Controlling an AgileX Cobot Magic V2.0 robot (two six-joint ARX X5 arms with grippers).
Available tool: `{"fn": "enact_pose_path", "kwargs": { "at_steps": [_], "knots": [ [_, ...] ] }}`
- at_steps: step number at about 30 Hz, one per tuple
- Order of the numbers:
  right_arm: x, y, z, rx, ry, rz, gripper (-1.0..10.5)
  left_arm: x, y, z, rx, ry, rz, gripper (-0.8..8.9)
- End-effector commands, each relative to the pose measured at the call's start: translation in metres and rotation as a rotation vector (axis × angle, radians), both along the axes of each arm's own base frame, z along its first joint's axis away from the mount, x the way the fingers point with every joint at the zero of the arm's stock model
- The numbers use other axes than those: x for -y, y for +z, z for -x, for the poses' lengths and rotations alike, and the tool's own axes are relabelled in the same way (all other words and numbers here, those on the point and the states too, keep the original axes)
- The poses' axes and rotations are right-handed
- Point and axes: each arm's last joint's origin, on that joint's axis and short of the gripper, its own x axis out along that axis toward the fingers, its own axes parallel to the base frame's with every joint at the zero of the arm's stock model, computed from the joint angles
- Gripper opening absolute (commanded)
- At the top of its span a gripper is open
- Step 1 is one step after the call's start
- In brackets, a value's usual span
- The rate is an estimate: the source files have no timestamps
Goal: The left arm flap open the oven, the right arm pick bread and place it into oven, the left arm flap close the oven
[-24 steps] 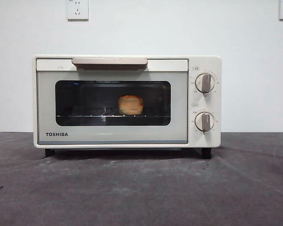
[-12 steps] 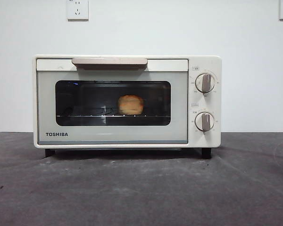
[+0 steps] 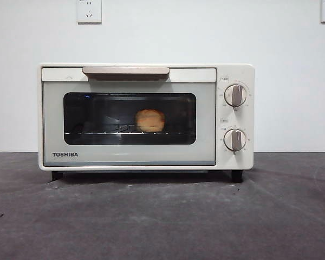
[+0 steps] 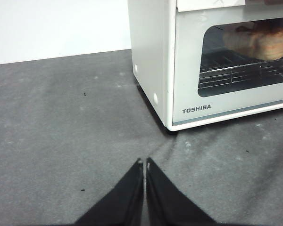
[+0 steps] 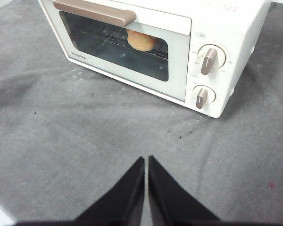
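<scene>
The cream-white Toshiba oven (image 3: 130, 157) stands in the middle of the grey table with its door shut. Through the dark glass the golden bread (image 3: 150, 120) rests on the wire rack, also seen as the bread (image 5: 140, 40) and the bread (image 4: 262, 43) in the wrist views. My left gripper (image 4: 145, 163) is shut and empty, low over the cloth off the oven's (image 4: 151, 56) left front corner. My right gripper (image 5: 146, 160) is shut and empty, above the cloth in front of the oven (image 5: 236, 42). Neither arm shows in the front view.
A beige bar handle (image 3: 125, 71) runs along the door's top, and two round knobs (image 3: 235, 95) sit on the right panel. Grey cloth (image 3: 162, 216) covers the table. Wall sockets (image 3: 89, 11) hang on the white wall behind.
</scene>
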Motion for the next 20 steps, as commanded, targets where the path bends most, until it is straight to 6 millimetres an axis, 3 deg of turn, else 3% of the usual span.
{"fn": "enact_pose_path", "kwargs": {
  "at_steps": [1,20],
  "knots": [
    [-0.0012,0.0043,0.0001,0.017,0.010,-0.011,0.1,-0.0003,-0.0068,-0.0007,-0.024,0.005,-0.001,0.16],
    [-0.0011,0.0044,0.0000,0.028,0.014,0.003,0.1,-0.0003,-0.0068,-0.0007,-0.024,0.005,-0.001,0.16]
  ]
}}
